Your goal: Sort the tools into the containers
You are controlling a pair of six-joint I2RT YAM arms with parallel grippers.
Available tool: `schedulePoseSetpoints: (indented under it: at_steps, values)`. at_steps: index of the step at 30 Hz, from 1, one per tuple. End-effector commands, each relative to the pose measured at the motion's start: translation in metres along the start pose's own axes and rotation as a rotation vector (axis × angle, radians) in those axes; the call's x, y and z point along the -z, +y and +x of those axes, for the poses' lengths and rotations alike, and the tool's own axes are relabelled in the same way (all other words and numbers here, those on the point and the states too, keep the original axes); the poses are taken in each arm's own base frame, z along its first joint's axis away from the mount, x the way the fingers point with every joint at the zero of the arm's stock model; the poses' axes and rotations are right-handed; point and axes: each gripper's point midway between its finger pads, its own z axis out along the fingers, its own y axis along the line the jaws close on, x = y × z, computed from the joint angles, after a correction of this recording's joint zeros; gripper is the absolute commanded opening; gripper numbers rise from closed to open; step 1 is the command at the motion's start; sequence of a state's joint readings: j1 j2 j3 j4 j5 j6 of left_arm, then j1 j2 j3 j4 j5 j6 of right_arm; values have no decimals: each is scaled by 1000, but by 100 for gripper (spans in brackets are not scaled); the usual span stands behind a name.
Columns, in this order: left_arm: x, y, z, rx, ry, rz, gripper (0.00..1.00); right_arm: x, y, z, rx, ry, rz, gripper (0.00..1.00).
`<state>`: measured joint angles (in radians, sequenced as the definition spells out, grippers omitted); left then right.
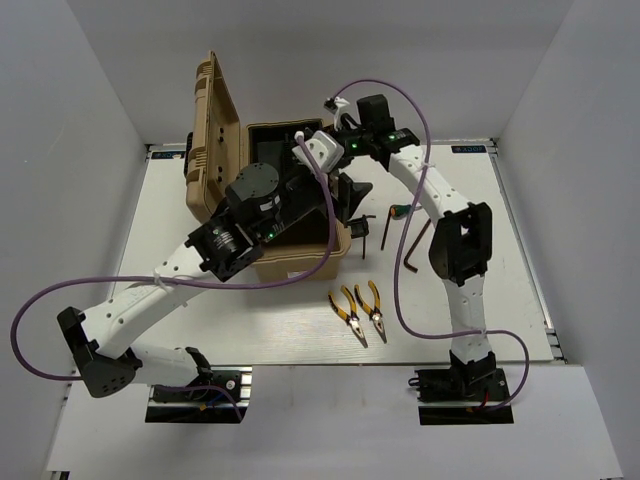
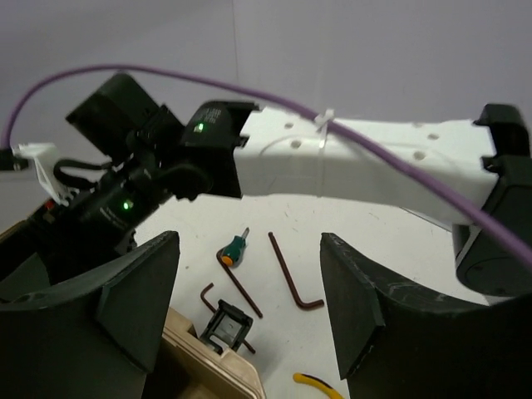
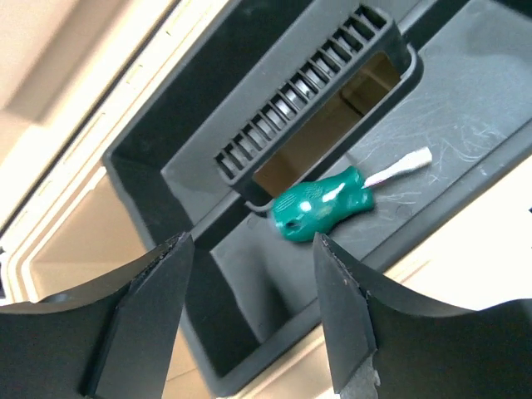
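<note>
The tan toolbox stands open with its lid up. My right gripper hangs open inside it, just above the black tray. A green-handled screwdriver lies loose in that tray, beyond the fingertips. My left gripper is open and empty over the box's right wall. On the table to the right lie a second green screwdriver, dark hex keys and two yellow-and-black pliers.
A black latch sticks out from the toolbox's right side, close to the shorter hex key. The right arm spans the table above the loose tools. Purple cables loop off both arms.
</note>
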<state>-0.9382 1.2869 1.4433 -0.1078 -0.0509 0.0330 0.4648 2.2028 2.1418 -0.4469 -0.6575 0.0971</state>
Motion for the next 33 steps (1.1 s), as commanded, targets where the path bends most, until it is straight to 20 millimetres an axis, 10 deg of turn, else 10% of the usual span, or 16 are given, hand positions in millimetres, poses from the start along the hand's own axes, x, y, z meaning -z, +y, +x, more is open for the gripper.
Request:
schedulePoseSetpoints:
  at_steps: [1, 10, 14, 18, 20, 23, 33]
  values:
    - [10, 1, -10, 24, -23, -12, 79, 37, 30, -38, 85, -79, -9, 66]
    - [3, -22, 38, 42, 142, 107, 16, 147, -79, -38, 152, -86, 462, 28]
    - [-12, -30, 56, 46, 197, 145, 19, 188, -121, -5, 219, 47, 530, 0]
    - [-12, -37, 72, 41, 230, 183, 70, 192, -143, 43, 415, 208, 435, 0]
    - [-7, -37, 73, 41, 221, 183, 78, 185, -143, 80, 626, 306, 284, 38]
    - [-3, -37, 80, 51, 235, 182, 81, 180, -151, 105, 782, 370, 235, 66]
    - [6, -32, 96, 67, 274, 148, 81, 159, -189, 147, 905, 495, 100, 72]
